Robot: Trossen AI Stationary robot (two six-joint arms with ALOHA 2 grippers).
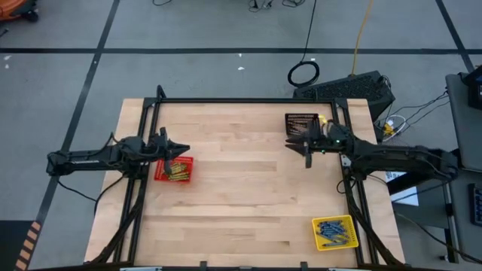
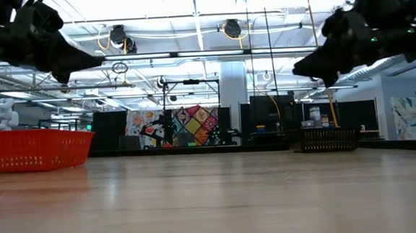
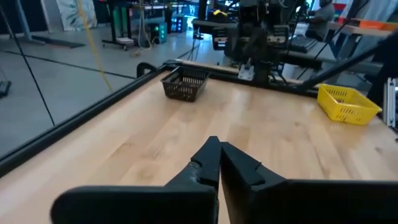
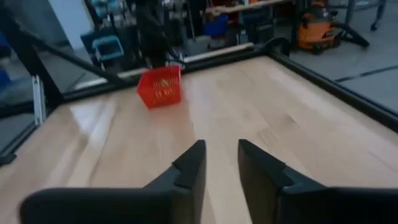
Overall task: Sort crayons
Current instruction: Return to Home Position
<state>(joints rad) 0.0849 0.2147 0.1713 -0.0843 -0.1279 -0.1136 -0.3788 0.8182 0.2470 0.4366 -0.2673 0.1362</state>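
Note:
Yellow-gold crayons lie in the red mesh basket at the table's left. Blue crayons lie in the yellow basket at the near right corner. The black basket stands at the far right; it holds crayons. My left gripper hangs just beyond the red basket's far edge, above the table, and its fingers are shut and empty in the left wrist view. My right gripper hangs just near of the black basket, open and empty.
A black frame rail runs along the table's far edge and down both sides. Bare wood lies between the baskets. In the low view the red basket stands at the left and the black basket at the far right.

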